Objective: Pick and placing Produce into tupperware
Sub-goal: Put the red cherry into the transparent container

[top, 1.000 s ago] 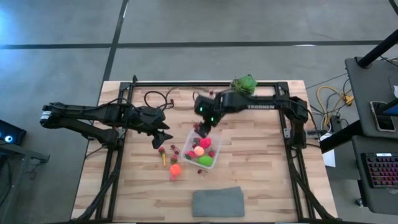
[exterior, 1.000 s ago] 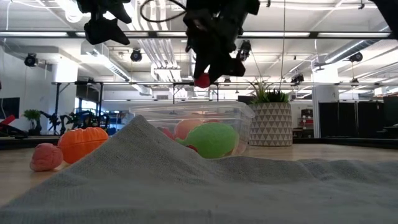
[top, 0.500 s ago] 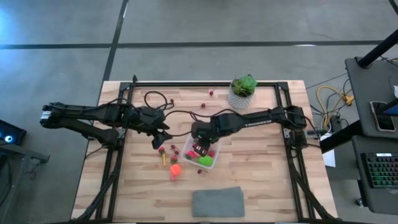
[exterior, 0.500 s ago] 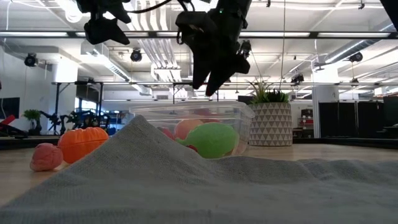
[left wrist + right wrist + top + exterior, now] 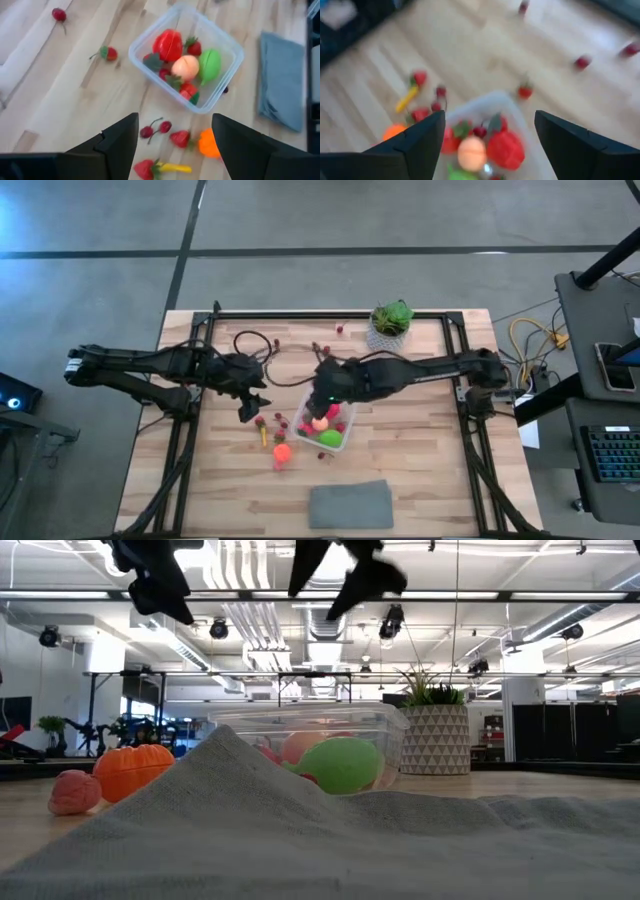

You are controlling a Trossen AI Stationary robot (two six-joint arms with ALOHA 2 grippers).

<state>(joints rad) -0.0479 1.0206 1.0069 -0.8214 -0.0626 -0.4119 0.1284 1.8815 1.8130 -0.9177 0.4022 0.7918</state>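
The clear tupperware (image 5: 340, 442) (image 5: 232, 45) stands mid-table with red, peach and green produce (image 5: 186, 66) inside. More produce lies loose on the wood to its left: an orange piece (image 5: 282, 450), a yellow-stemmed piece (image 5: 265, 437) and cherries (image 5: 155, 130). A strawberry (image 5: 524, 91) lies just beyond the tub, and small berries (image 5: 340, 330) lie farther off. My right gripper (image 5: 322, 387) (image 5: 490, 115) hangs open and empty above the tub's far left part. My left gripper (image 5: 250, 406) (image 5: 174, 117) hovers open and empty left of the tub, above the loose pieces.
A grey cloth (image 5: 350, 505) lies near the table's front edge and fills the low view's foreground. A potted green plant (image 5: 390, 320) stands at the far edge, right of centre. Black cables (image 5: 250, 340) lie at the far left. Bare wood stretches right of the tub.
My right gripper brought a small red piece from the tub's far side over the tub, opened and let it go, then rose with its fingers spread wide. The red piece is no longer between its fingers. My left gripper has tipped a little in place.
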